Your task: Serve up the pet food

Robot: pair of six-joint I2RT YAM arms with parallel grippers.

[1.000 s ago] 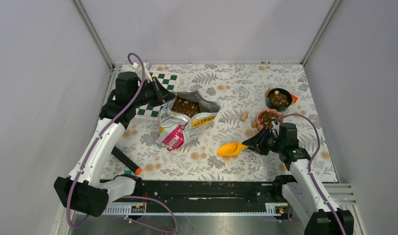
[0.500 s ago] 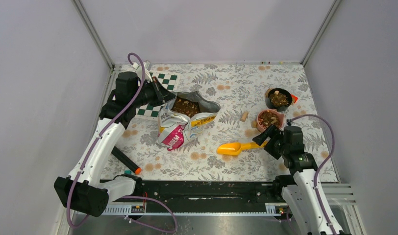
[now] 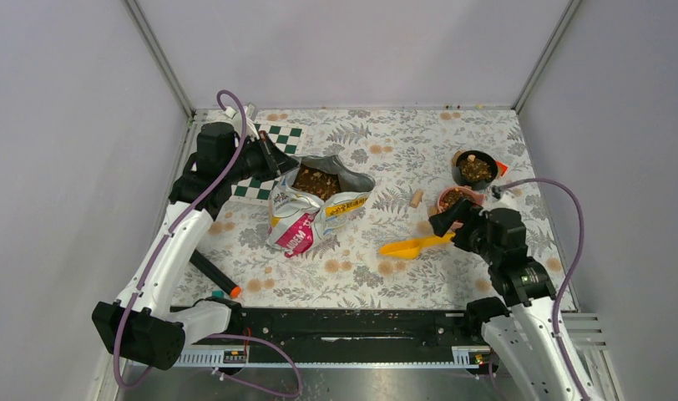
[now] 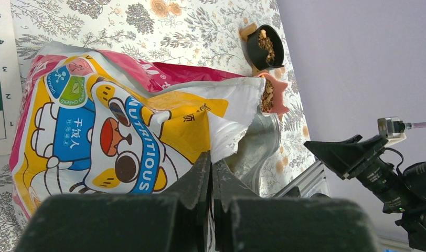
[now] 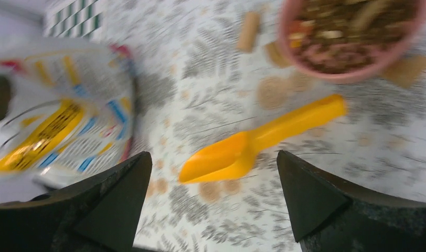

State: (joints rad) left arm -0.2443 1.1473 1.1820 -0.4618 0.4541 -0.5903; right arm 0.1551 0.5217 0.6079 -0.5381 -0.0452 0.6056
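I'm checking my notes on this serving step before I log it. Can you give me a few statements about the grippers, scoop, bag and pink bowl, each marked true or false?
1. The right gripper grips the yellow scoop. False: its jaws stand open, and the scoop lies on the table.
2. The left gripper is shut on the pet food bag at its torn edge. True.
3. The pink bowl is empty. False: it holds pet food.
4. The scoop is empty. True.
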